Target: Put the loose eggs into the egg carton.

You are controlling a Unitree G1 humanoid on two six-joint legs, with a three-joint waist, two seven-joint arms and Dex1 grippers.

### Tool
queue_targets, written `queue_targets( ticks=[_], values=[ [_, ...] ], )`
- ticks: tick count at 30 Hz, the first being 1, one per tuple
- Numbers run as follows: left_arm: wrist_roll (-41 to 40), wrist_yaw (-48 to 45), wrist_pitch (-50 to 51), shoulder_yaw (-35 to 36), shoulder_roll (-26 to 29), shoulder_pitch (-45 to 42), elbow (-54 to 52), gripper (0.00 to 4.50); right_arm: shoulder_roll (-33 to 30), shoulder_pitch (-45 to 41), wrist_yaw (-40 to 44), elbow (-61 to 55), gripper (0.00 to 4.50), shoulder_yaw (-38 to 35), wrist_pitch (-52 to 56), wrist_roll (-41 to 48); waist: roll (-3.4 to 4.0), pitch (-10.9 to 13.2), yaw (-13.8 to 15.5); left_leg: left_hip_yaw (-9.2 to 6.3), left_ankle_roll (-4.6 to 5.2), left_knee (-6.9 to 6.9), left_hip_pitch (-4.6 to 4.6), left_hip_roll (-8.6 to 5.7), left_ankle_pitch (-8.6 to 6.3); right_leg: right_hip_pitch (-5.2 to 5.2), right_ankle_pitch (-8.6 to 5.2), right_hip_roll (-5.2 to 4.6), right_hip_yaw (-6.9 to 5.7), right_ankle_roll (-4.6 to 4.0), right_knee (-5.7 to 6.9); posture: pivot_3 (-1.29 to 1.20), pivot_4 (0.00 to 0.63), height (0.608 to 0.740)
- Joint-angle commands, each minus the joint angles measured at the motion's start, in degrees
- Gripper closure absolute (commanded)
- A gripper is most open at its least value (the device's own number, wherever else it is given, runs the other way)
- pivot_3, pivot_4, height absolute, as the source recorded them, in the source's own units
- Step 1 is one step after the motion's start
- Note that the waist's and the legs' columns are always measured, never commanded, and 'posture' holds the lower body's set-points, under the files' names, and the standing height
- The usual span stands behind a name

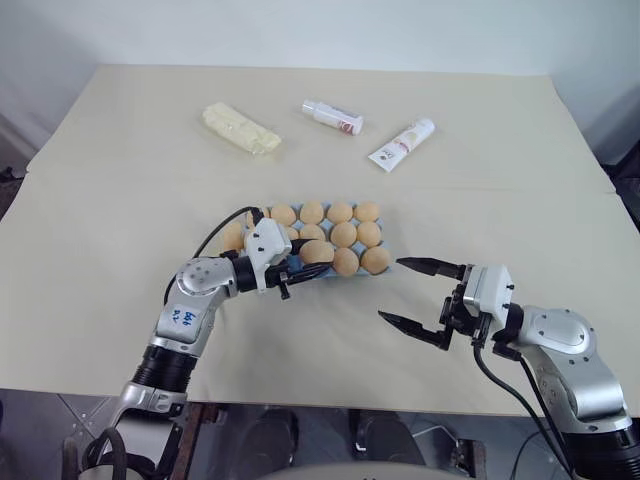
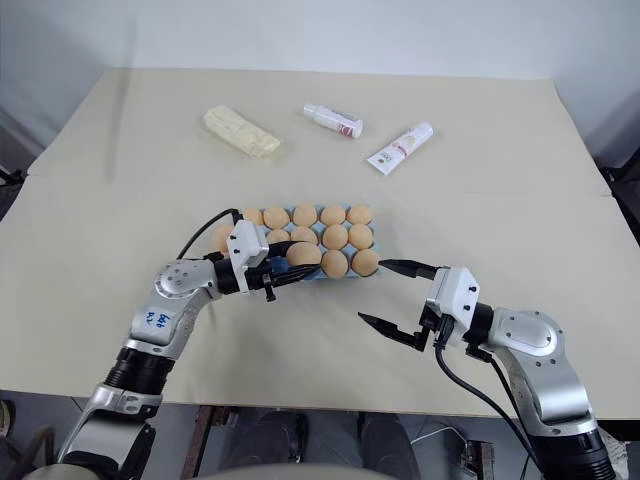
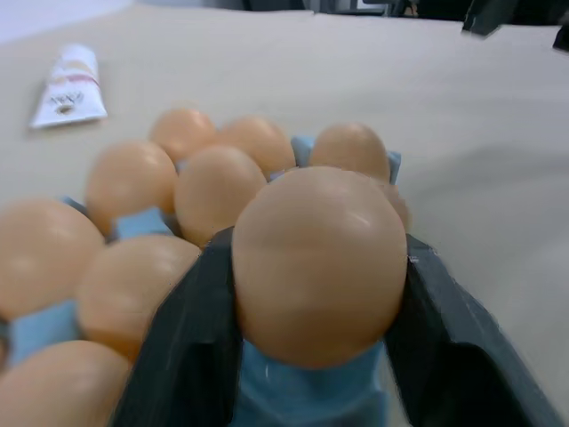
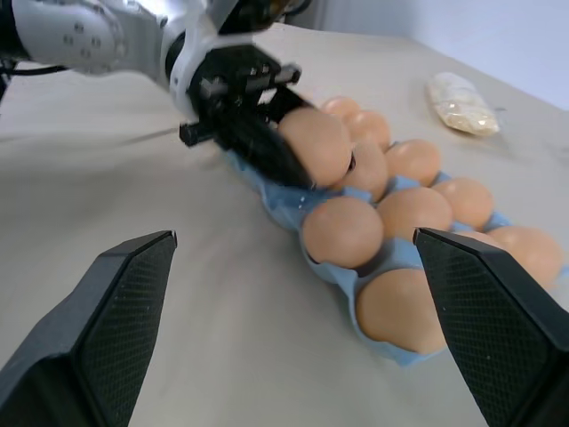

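Note:
The light blue egg carton (image 4: 283, 210) lies at the middle of the table, its cups holding several tan-orange eggs (image 1: 343, 234). My left gripper (image 1: 318, 258) reaches in from the left and is partly open around one egg (image 3: 316, 262), a black finger on each side of it. That egg (image 4: 313, 142) sits over the carton's near row, and I cannot tell whether it touches a cup. To the right of the carton, my right gripper (image 1: 390, 289) stands open just above the table with nothing between its fingers.
A pale yellow lumpy block (image 1: 241, 128) lies at the back left of the table. Two white tubes (image 1: 333, 116) (image 1: 402, 144) lie at the back middle. The cream table top (image 1: 120, 230) runs wide on both sides of the carton.

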Motion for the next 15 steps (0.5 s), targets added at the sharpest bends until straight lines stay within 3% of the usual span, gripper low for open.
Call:
queue_targets(
  ticks=[1, 4, 10, 15],
  values=[
    [-0.2, -0.5, -1.5, 0.3, -0.4, -0.5, -1.2, 0.99, 0.5, 0.8, -1.2, -2.8, 0.0, -0.4, -1.2, 0.2, 0.0, 0.0, 0.2, 0.0, 0.0, 0.03, -0.04, -0.01, 0.0, -0.04, 0.0, -0.01, 0.01, 0.0, 0.02, 0.0, 0.15, 0.74],
    [-0.2, -0.5, -2.1, 1.3, 1.0, 1.2, -3.5, 0.08, 0.7, 1.5, -1.6, -3.2, 0.0, -0.4, -1.3, 0.1, 0.0, 0.0, 0.3, 0.0, 0.0, 0.07, -0.05, -0.01, 0.03, -0.04, 0.0, -0.02, 0.02, 0.0, 0.09, 0.0, 0.15, 0.74],
    [-4.6, -1.8, -0.9, 8.9, 8.3, 7.8, -12.5, 0.03, 0.9, 1.6, -0.7, -2.1, 0.0, 0.5, -1.5, 0.5, -0.01, 0.0, -0.2, 0.03, -0.14, 0.03, -0.04, 0.0, 0.19, -0.23, 0.0, -0.01, 0.09, -0.01, 0.41, 0.0, 0.15, 0.74],
    [-7.7, -4.1, -0.7, 19.8, 17.2, 18.5, -16.0, 0.03, 1.4, -1.4, 2.0, 1.1, 0.0, 2.8, -2.4, 0.5, -0.01, 0.0, -1.1, 0.03, -0.13, -0.04, -0.01, -0.01, 0.22, -0.27, -0.01, -0.06, 0.12, -0.07, 0.56, 0.0, 0.15, 0.74]
  ],
)
